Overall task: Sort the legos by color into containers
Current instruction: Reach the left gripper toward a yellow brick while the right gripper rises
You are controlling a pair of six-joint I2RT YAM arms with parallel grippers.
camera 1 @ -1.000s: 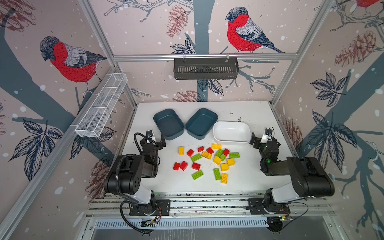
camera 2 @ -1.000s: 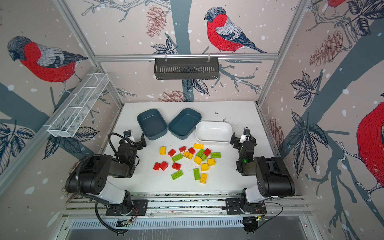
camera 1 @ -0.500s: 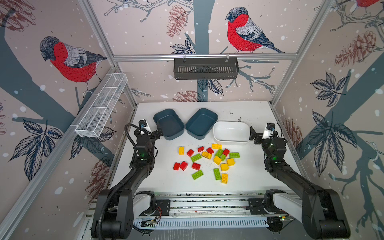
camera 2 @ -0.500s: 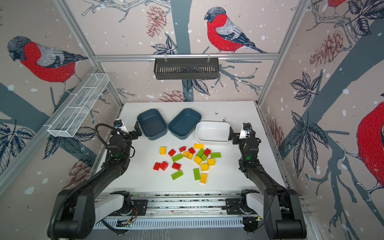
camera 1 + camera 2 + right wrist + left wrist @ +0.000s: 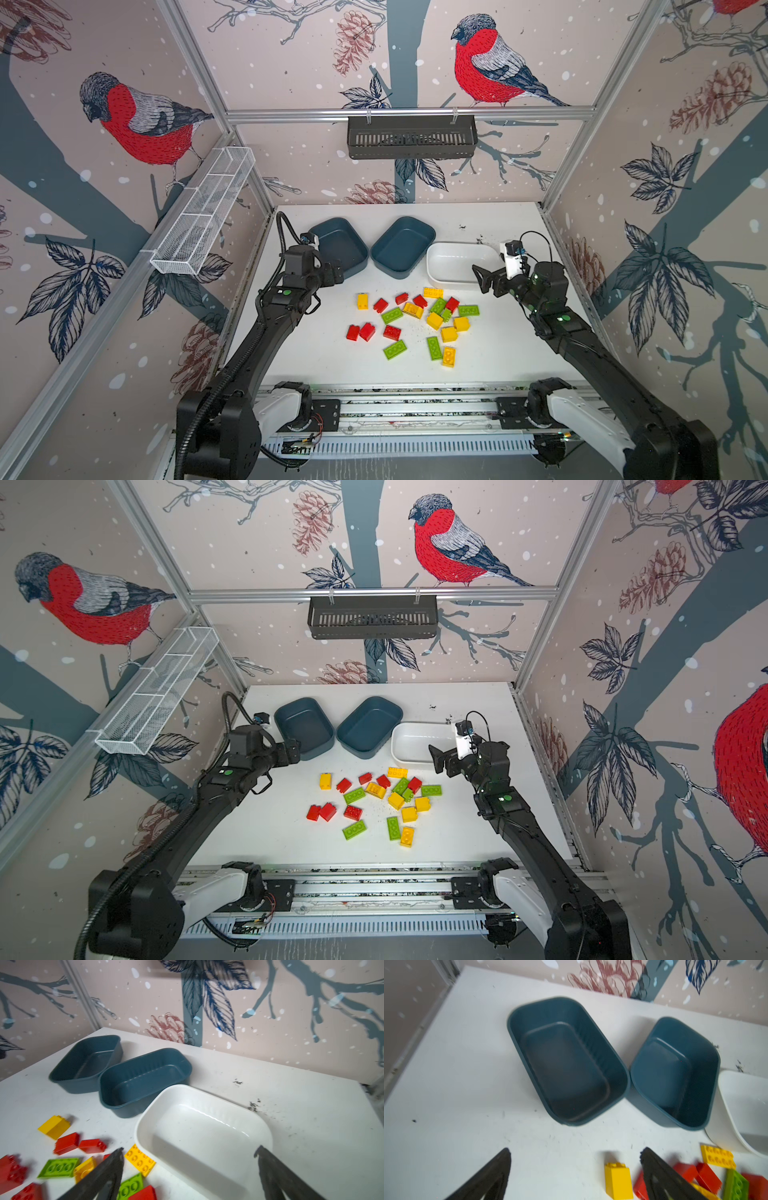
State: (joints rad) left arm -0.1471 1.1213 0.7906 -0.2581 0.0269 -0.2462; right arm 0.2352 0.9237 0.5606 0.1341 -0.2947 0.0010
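Both grippers stand wide open and empty; the left gripper (image 5: 336, 272) hovers before the left blue tub (image 5: 345, 237), the right gripper (image 5: 484, 280) at the near right corner of the white tub (image 5: 453, 253). These and the middle blue tub (image 5: 409, 239) hold nothing yet. The bricks (image 5: 415, 320) lie loose on the table (image 5: 498, 357) between the arms. A lone yellow brick (image 5: 362, 301) is at about 4 o'clock from the left gripper, the nearer one, its long side roughly 12 to 6; the closest red brick (image 5: 380, 304) is just beside it, apparently not touching, so I judge nothing blocks.

teal tub (image 5: 566, 1068): blue-green, sits on the white table (image 5: 446, 1084)
second teal tub (image 5: 670, 1076): right beside it
white tub (image 5: 747, 1105): peeking in past that one
left gripper (image 5: 575, 1151): jaws spread wide
yellow brick (image 5: 618, 1180): upright, just beside one finger
red bricks (image 5: 708, 1176), green brick (image 5: 737, 1186): bunched beyond, kinda blurry
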